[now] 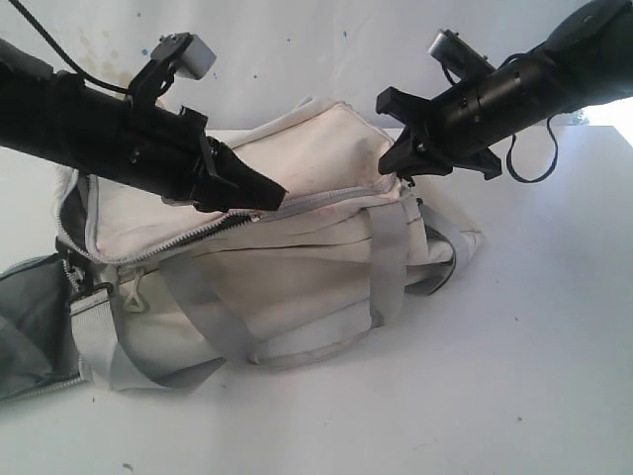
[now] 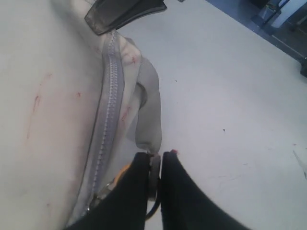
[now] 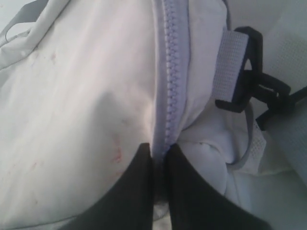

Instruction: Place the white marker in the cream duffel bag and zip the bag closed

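The cream duffel bag (image 1: 316, 267) lies on its side on the white table, grubby, with red marks on its top panel (image 2: 43, 105). My left gripper (image 1: 280, 195) (image 2: 157, 155) is shut on the grey zipper pull (image 2: 148, 115), mid-way along the zipper (image 2: 109, 110). At the bag's right end my right gripper (image 1: 389, 158) (image 3: 160, 149) is shut on the fabric at the zipper line (image 3: 170, 72). The zipper teeth are meshed between the two grippers; left of my left gripper the teeth (image 1: 148, 247) look parted. The white marker is hidden.
Grey webbing handles (image 1: 386, 257) hang down the bag's front. A black buckle (image 3: 249, 72) on a strap sits beside the right gripper. A grey pocket or lining (image 1: 30, 317) spreads at the bag's left end. White tabletop (image 1: 495, 376) stretches in front and to the right.
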